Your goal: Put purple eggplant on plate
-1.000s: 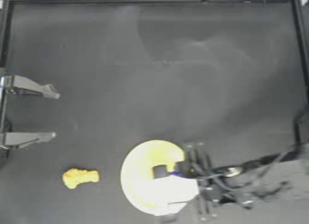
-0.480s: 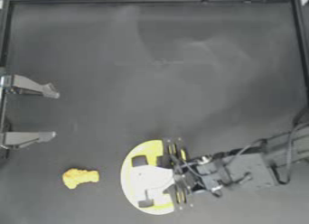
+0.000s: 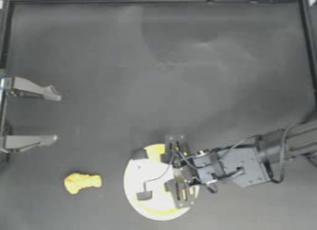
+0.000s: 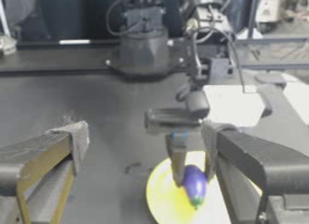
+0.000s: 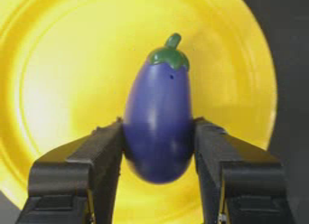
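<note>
The plate lies near the front edge of the dark surface, and the right gripper reaches over it from the right. In the right wrist view the purple eggplant sits upright between the two fingers, its fat lower half pinched on both sides and its green stem cap pointing away from the wrist, with the plate filling the background behind it. The left wrist view shows the eggplant hanging stem-down just above the plate; whether it touches the plate cannot be told.

Against the frame half a second ago, the right arm has swung round: the gripper body now lies a little more tilted across the plate's right side, and the fingers are closed on the eggplant over the plate.

The left gripper is parked at the left edge, its fingers wide apart and holding nothing. A lumpy yellow object rests on the surface left of the plate, apart from it.
</note>
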